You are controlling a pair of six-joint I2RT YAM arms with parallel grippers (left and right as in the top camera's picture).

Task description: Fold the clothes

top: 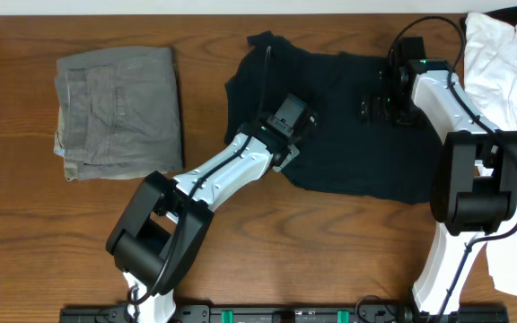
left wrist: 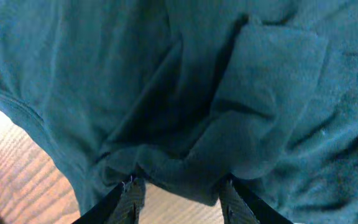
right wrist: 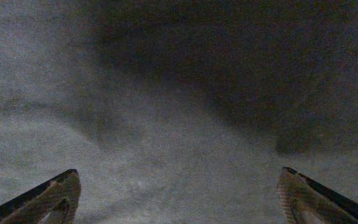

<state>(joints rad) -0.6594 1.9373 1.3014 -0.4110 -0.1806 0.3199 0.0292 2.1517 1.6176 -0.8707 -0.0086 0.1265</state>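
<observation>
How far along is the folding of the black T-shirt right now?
Done: nothing neat yet. The black T-shirt lies mostly spread and rumpled, while the grey trousers beside it sit folded. In hand: the left hand has a bunched fold at its fingertips, though a grip is unclear. The right hand hovers open over the cloth. Left: nearly all the folding.

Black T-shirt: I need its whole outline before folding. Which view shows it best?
Overhead: the plain black short-sleeved T-shirt of soft thin fabric lies spread out, outline mostly visible. Left wrist shows only bunched folds at its jaws; right wrist, just blurry fabric close up.
</observation>
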